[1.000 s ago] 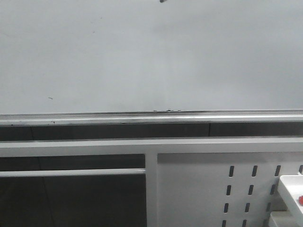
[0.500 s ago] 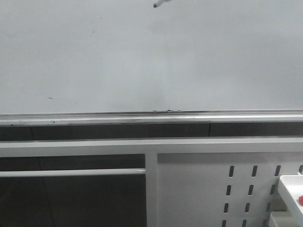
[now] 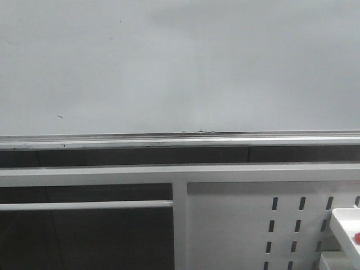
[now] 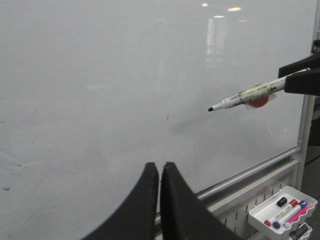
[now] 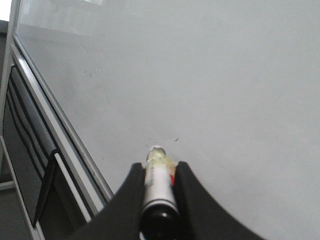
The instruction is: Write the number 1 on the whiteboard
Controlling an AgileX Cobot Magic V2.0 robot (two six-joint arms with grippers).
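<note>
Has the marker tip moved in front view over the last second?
Yes. It showed at the top edge, above the whiteboard rail, and has since gone up out of frame. The left wrist view shows the marker off the board.

The large pale grey-white whiteboard (image 4: 100, 90) looks smooth and glossy with ceiling lights mirrored on it, its silver rail (image 3: 180, 140) is brushed metal, the white slotted panel (image 3: 270, 225) is matt painted metal, and the black gripper fingers (image 4: 170, 200) look like matt plastic.

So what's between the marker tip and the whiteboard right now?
Nothing. In the left wrist view the marker's tip hangs clear of the bare whiteboard, with no stroke drawn.
</note>
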